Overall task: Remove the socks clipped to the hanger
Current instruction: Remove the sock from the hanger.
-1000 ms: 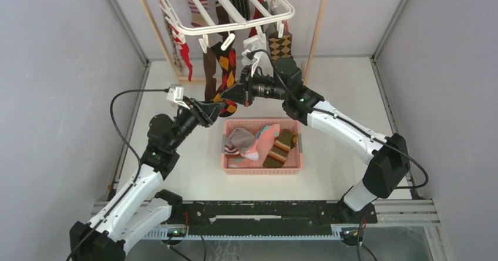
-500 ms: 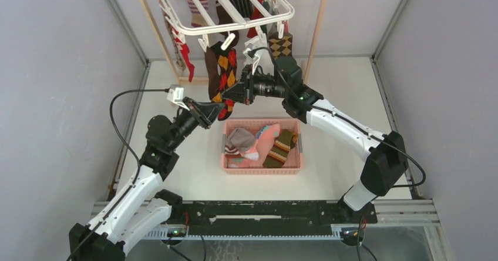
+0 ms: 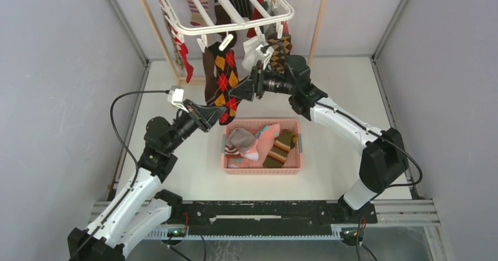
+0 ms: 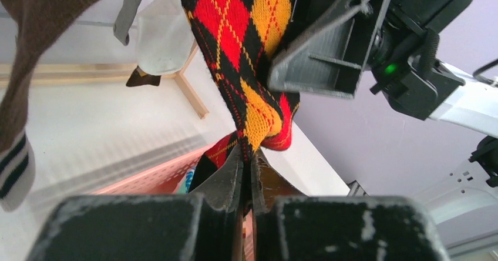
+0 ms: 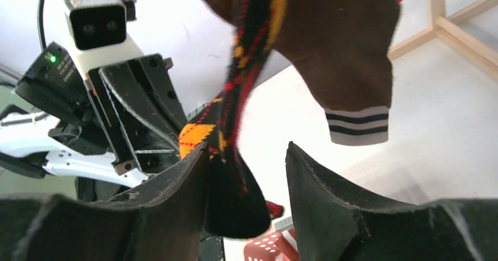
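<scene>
The white hanger [image 3: 235, 14] hangs at the back with several socks clipped under it. A black, red and orange argyle sock [image 3: 225, 79] dangles from a front clip. My left gripper [image 3: 215, 115] is shut on its lower end; in the left wrist view the fingertips [image 4: 232, 176] pinch the argyle sock [image 4: 249, 67]. My right gripper [image 3: 248, 88] stands open beside the sock's middle. In the right wrist view the argyle sock [image 5: 235, 126] hangs between the spread jaws of the right gripper [image 5: 246, 173], against the left finger.
A pink basket [image 3: 261, 171] with several loose socks sits on the table below the grippers. A dark brown sock with a striped cuff [image 5: 346, 55] hangs close by. Wooden rack poles [image 3: 317, 26] stand behind the hanger. Grey walls close in both sides.
My right gripper has opened, let go of the argyle sock and moved slightly right. The left gripper has shut on the sock's lower end. The sock now hangs straighter.
</scene>
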`<state>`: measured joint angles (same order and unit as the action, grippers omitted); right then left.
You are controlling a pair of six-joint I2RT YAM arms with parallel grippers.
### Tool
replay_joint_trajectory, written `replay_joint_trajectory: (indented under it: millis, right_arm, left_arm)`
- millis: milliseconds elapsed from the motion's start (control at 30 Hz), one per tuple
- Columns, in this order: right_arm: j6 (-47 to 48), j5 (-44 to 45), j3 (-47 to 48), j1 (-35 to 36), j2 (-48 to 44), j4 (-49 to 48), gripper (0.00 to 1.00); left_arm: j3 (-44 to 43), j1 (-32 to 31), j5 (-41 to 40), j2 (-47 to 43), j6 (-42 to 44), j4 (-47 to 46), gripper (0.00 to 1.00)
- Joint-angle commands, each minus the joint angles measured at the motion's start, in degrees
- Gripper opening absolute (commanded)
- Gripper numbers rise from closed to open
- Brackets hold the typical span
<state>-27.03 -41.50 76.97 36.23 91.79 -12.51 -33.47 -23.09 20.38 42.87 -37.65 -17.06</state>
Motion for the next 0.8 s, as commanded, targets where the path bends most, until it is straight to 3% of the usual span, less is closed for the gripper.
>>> replay_joint_trajectory:
  millis: [0, 333, 667, 767]
  right_arm:
    - [-7.5, -3.7, -0.7, -4.3, 0.2, -11.9, 0.60]
    - [-20.7, -1.4, -0.5, -10.8, 4.0, -34.4, 0.72]
    - [-34.4, -0.6, 7.5, -11.1, 12.5, -49.1, 0.74]
    - [-35.6, 0.3, 9.6, -10.2, 14.1, -49.4, 0.74]
  left_arm:
    - [-1.7, -0.2, 2.1, -1.0, -1.4, 0.2, 0.08]
    - [-2.7, -0.3, 3.6, -1.7, -1.9, 2.2, 0.10]
    - [-3.5, -0.2, 5.7, -3.2, -3.3, 2.6, 0.12]
    - [-3.7, -0.2, 6.2, -3.4, -3.5, 2.6, 0.12]
